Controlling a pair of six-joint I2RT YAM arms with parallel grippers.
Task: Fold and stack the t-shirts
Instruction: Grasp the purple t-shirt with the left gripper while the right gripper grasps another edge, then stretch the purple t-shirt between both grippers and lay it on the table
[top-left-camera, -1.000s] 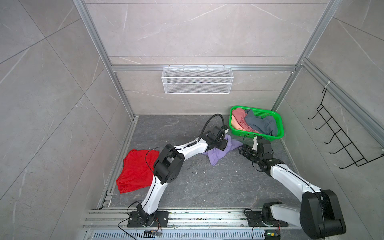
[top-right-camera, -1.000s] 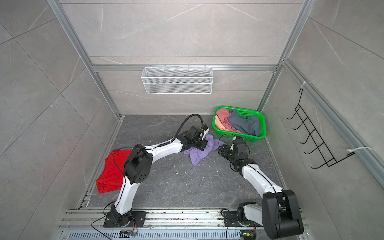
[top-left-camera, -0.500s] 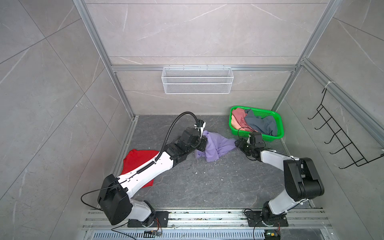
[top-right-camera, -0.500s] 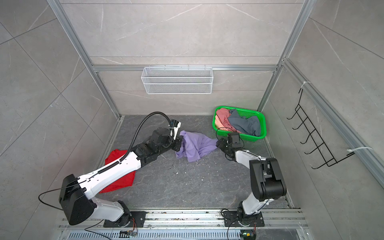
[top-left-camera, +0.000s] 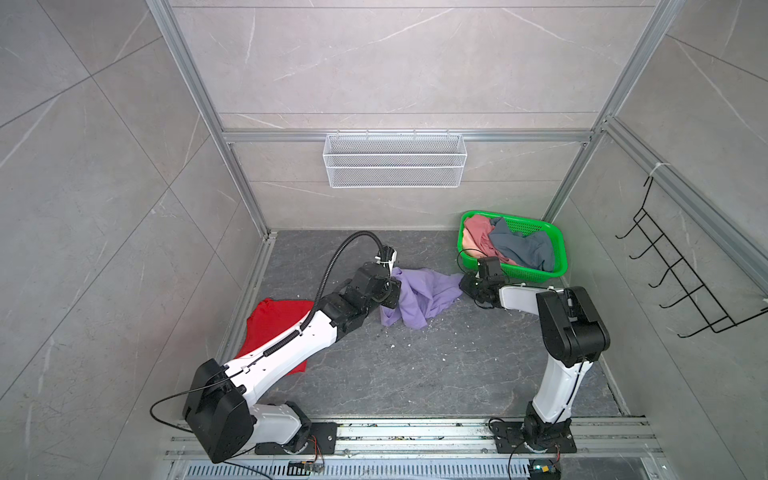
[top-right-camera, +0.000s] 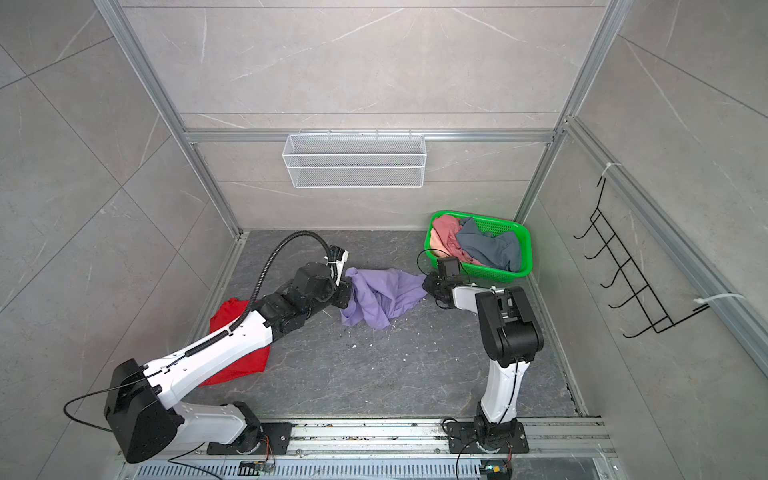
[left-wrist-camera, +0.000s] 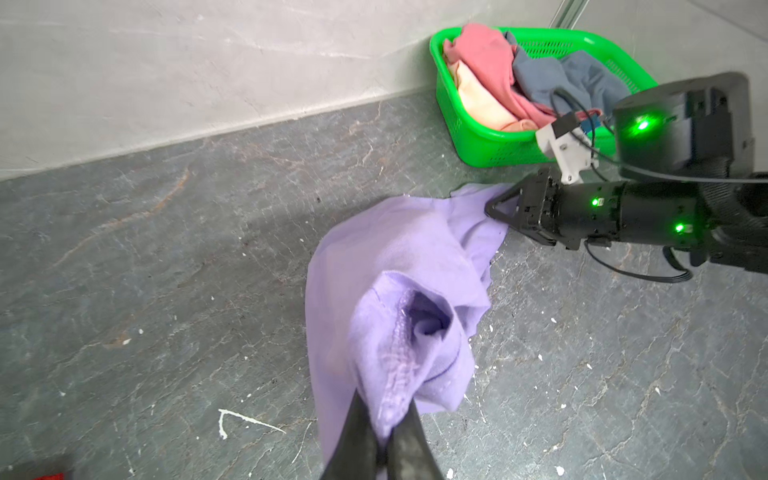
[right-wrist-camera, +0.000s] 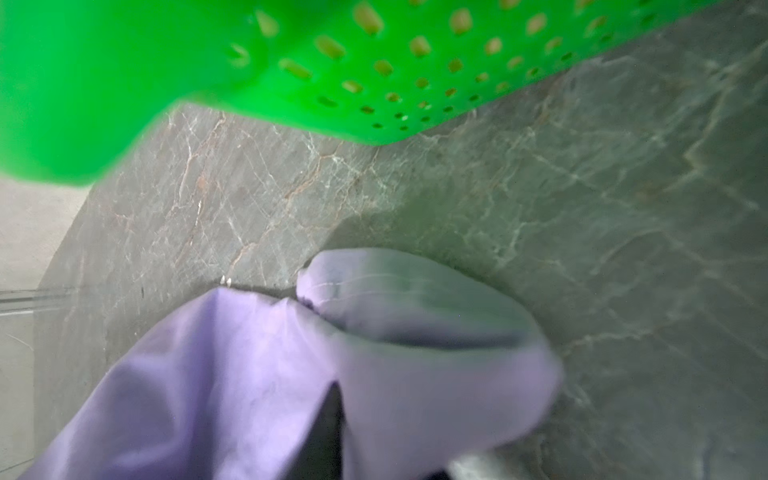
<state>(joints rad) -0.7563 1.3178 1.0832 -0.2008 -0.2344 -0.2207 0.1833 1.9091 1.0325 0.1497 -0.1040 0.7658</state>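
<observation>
Grey stone floor (top-left-camera: 415, 374) — lavender tee (top-left-camera: 419, 297) bunched at centre, long axis 9-to-3 o'clock. Left gripper (left-wrist-camera: 384, 411) pinches 9 o'clock end, right gripper (left-wrist-camera: 492, 210) is closing on 3 o'clock corner — both equally near; next likely pull apart.

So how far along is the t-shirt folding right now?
Early. The red t-shirt lies aside, possibly finished. The left hand grips and the right hand is closing on the lavender t-shirt, which is unfolded. Several other t-shirts wait in the green basket.
</observation>
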